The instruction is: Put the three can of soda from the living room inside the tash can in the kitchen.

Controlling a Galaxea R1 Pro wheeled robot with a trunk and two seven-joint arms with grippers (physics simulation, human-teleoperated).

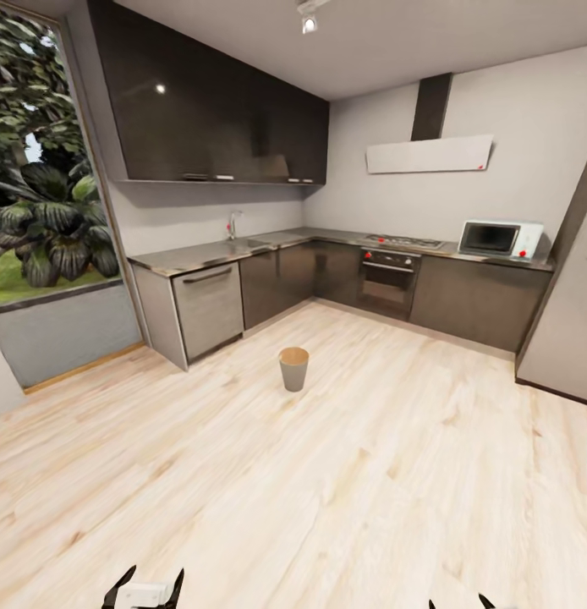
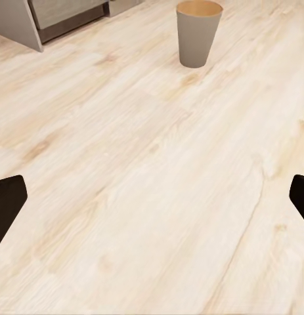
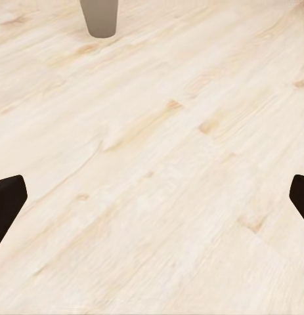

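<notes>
Kitchen all around us: dark cabinets, steel worktop running round the far corner, light wood floor wide ahead. We see the tash can upright on that floor, well off the cabinet fronts. No soda cans in sight. Left end effector and right end effector both spread wide, nothing between the fingers. We'd judge this an empty-handed drive, so steer wide of that bin.

You are looking into a home kitchen: well ahead of your left claw an L-shaped run of dark cabinets carries a steel worktop with sink tap. Further along sit a built-in oven, hob and microwave beneath a wall hood, all over light wood floor.
</notes>
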